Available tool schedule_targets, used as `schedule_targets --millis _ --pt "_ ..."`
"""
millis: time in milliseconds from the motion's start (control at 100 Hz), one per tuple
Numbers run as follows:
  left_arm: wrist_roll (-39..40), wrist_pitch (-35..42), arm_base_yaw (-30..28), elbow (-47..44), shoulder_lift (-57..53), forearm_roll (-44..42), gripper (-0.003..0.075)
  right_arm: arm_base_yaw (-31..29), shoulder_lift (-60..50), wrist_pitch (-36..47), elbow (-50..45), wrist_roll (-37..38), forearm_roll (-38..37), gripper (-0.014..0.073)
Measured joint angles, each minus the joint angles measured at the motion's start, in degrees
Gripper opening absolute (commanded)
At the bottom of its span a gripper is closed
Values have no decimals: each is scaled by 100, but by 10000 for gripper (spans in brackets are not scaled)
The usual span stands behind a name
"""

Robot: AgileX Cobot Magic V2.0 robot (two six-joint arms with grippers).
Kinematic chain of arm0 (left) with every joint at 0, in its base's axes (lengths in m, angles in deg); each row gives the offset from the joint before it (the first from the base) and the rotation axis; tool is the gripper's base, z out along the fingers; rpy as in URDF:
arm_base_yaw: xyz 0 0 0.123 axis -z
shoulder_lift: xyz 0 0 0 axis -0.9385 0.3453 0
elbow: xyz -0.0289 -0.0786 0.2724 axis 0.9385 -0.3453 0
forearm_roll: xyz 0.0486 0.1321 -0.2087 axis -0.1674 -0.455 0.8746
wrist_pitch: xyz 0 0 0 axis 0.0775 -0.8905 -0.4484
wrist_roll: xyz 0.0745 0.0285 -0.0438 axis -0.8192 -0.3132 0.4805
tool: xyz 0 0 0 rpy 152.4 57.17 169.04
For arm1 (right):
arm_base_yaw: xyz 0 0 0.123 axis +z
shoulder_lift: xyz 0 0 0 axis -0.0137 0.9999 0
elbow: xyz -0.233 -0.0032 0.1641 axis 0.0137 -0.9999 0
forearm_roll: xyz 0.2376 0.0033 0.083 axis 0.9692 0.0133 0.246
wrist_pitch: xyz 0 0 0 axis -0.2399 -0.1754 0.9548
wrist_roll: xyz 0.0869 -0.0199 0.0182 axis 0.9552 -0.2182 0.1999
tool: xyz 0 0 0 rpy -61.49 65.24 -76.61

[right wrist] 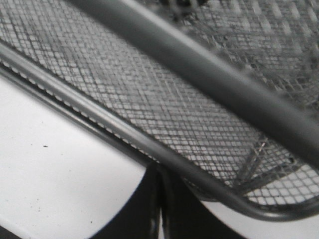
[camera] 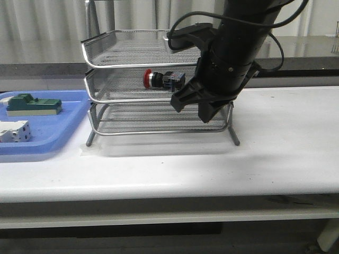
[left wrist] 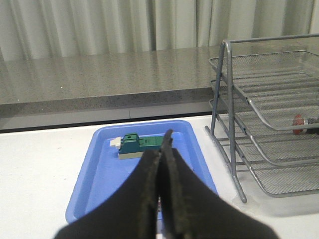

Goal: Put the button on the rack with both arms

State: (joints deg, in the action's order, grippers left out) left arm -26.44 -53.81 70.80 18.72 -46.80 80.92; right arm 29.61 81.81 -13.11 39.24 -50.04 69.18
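While the white bench runs bare along its near edge, the right gripper hangs just in front of the rack, at the right end of the middle and bottom tiers. From the front its two dark fingers look a little apart at the tips; the right wrist view shows them pressed together with nothing between, right beside a tier's wire rim. On the left sits a blue tray with a green block and a white block in it. The left gripper shows only in its own wrist view, fingers pressed together, empty, held level short of the blue tray's near edge. Further back, the button lies on its side on the rack's middle tier, red cap pointing left.
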Motion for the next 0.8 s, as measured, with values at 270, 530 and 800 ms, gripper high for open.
schedule_targets --millis 270,530,800 --pt "0 0 0 0 0 0 -20 33 -311 -544 -93 -12 246 -65" --pt "0 0 0 0 0 0 -20 -61 -1372 -531 -969 16 269 -65" --pt "8 0 0 0 0 0 -20 -691 -3020 -420 -1892 164 269 -65"
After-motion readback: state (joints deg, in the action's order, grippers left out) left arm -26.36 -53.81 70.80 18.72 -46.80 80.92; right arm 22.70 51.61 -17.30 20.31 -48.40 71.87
